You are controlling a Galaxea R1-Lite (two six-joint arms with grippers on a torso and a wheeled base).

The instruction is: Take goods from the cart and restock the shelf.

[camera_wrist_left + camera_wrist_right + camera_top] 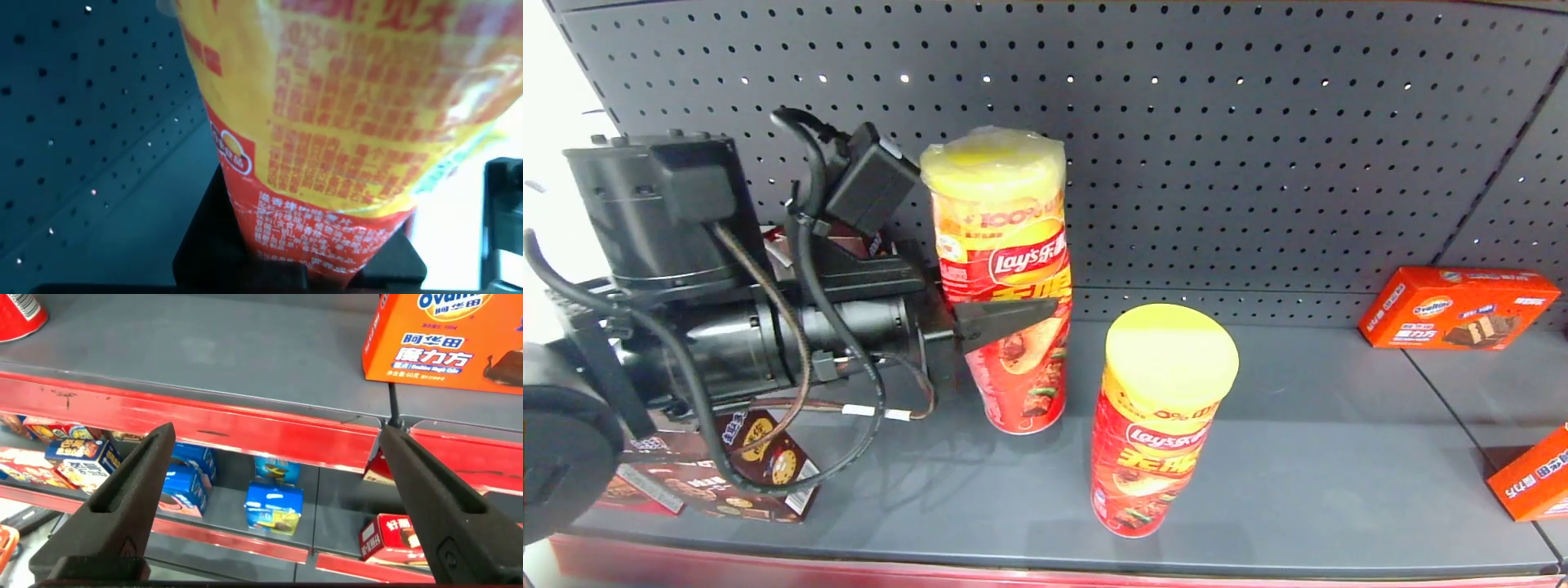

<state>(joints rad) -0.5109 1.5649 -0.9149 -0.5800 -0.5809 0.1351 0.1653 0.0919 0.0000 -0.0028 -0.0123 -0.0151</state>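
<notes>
While the left gripper [1005, 322] is clamping the first chip can [1001, 245] around its middle, the head view is showing that can held upright in the air above the grey shelf [1323, 474], left of centre. The second chip can [1160, 416] is standing free, nearer and to the right, making two cans. Two orange boxes are lying at the right: the far box [1458, 308] and the near box [1531, 478].

In the left wrist view, the first chip can is sitting tight between the gripper's black fingers.

In the right wrist view, the right gripper [278, 506] is hanging with both fingers spread wide, holding nothing, before the red shelf edge [245, 416]. One orange box [445, 339] is sitting above that edge.
</notes>
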